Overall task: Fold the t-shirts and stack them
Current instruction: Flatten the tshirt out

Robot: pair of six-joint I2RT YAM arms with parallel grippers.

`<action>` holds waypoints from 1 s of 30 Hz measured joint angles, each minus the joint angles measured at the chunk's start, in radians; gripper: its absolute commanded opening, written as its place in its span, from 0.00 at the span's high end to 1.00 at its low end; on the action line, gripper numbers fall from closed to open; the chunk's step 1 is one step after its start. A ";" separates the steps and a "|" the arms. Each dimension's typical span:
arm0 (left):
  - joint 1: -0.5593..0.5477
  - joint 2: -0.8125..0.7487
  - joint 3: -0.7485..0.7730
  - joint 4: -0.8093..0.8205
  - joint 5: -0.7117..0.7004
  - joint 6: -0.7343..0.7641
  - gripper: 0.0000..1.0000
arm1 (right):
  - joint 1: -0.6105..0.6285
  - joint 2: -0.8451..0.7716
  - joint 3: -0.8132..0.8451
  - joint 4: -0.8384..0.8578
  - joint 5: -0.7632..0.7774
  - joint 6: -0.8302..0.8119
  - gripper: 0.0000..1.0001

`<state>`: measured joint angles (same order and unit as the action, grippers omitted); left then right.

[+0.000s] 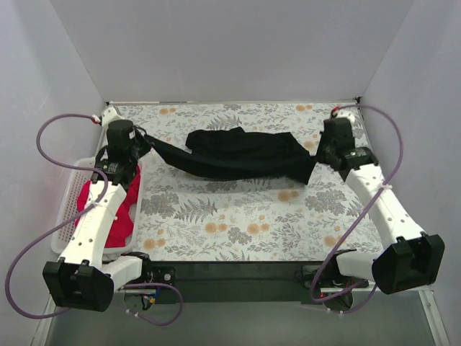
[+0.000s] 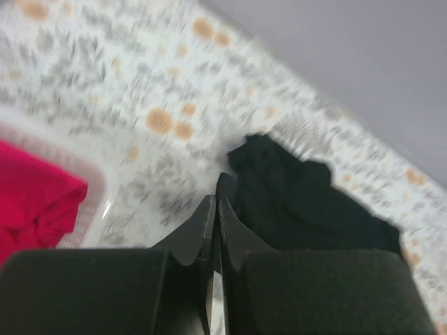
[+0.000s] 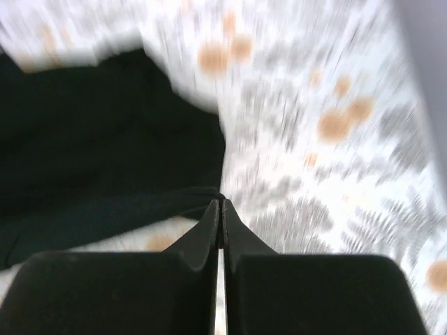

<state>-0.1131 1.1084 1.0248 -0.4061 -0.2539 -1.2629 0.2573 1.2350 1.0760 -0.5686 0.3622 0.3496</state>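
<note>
The black t-shirt (image 1: 241, 155) hangs stretched between both grippers above the floral table, sagging in the middle. My left gripper (image 1: 141, 137) is shut on its left end; in the left wrist view the jaws (image 2: 218, 199) pinch black cloth (image 2: 300, 202). My right gripper (image 1: 318, 153) is shut on its right end; in the right wrist view the tips (image 3: 220, 204) clamp a taut black edge (image 3: 105, 139). The red-pink t-shirt (image 1: 119, 209) lies crumpled in the basket at the left and also shows in the left wrist view (image 2: 35, 195).
The white lattice basket (image 1: 72, 191) stands at the table's left edge beside my left arm. The floral tablecloth (image 1: 238, 223) covers the table. Grey walls enclose the back and both sides.
</note>
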 measured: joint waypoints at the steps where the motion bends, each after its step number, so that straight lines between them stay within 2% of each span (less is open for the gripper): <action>1: 0.000 0.013 0.080 -0.047 -0.004 0.009 1.00 | -0.010 -0.002 0.092 -0.033 0.018 -0.024 0.99; 6: 0.000 0.033 0.454 -0.088 -0.007 0.063 1.00 | -0.042 -0.011 0.529 -0.038 0.106 -0.150 0.99; 10: 0.000 -0.034 0.628 -0.087 0.008 0.098 1.00 | -0.040 -0.087 0.718 -0.025 0.129 -0.251 0.99; 20: -0.001 -0.292 0.737 -0.093 0.124 0.116 1.00 | -0.040 -0.383 0.786 0.006 0.079 -0.473 0.99; 26: -0.001 -0.290 0.787 -0.100 0.163 0.120 1.00 | -0.040 -0.395 0.879 0.030 0.039 -0.555 0.99; 30: -0.001 -0.205 0.750 -0.096 0.183 0.121 1.00 | -0.042 -0.325 0.855 0.066 0.018 -0.587 0.99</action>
<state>-0.1143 0.9031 1.7748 -0.5018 -0.0708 -1.1419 0.2157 0.9096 1.9305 -0.5022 0.3805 -0.2379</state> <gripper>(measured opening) 0.011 0.020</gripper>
